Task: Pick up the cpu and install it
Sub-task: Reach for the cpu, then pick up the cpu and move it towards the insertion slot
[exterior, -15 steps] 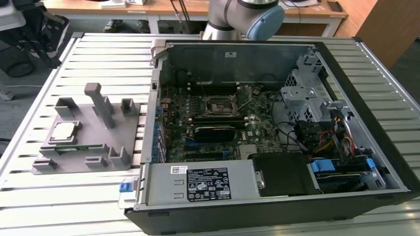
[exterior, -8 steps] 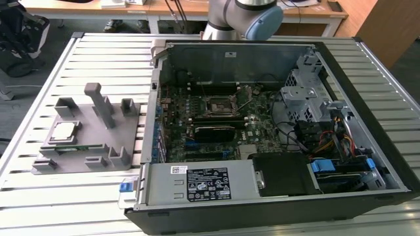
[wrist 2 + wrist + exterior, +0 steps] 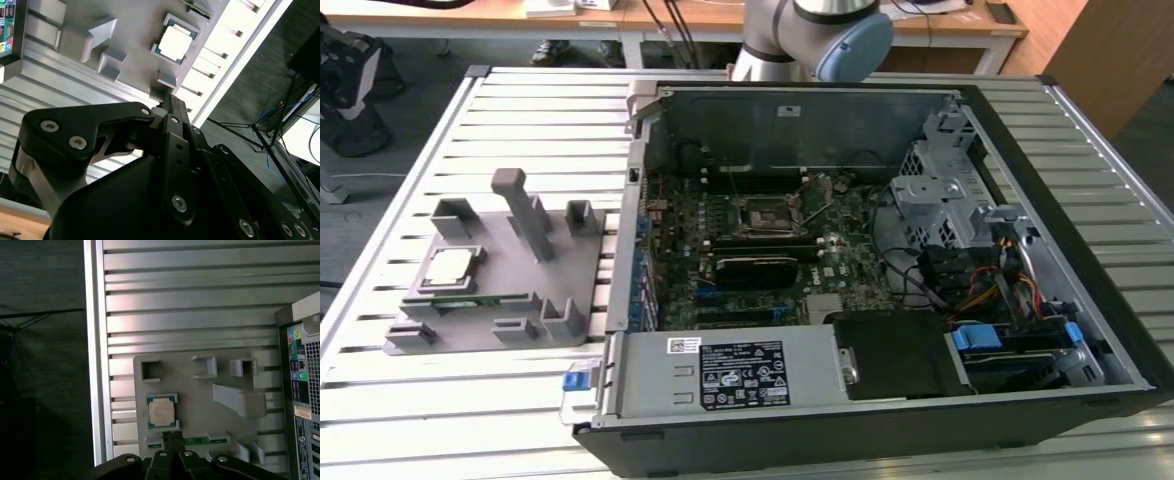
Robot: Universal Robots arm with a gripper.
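So the cpu (image 3: 161, 412) sits flat in its little pocket on the gray holder (image 3: 200, 390). The holder is out on the slatted table (image 3: 520, 110), on the exterior view's left of the open computer case (image 3: 1014, 400) and well apart from the socket (image 3: 762, 213) on the board inside. Nothing's touching it.

In both wrist views the gripper (image 3: 172, 436) hangs over the holder near the cpu with its jaws pressed together and nothing between them. A thin green strip (image 3: 200, 440) lies in the holder just beside the chip, so it's easy to mix them up.

Handling-wise, it looks like a light, stiff, thin little plate. The silvery top is probably slick, and the underside is likely delicate. The safest hold seems to be two opposite edges, kept level with a light squeeze. The pocket walls hug the corners, so the free stretches of edge between them look like the place for the fingers.
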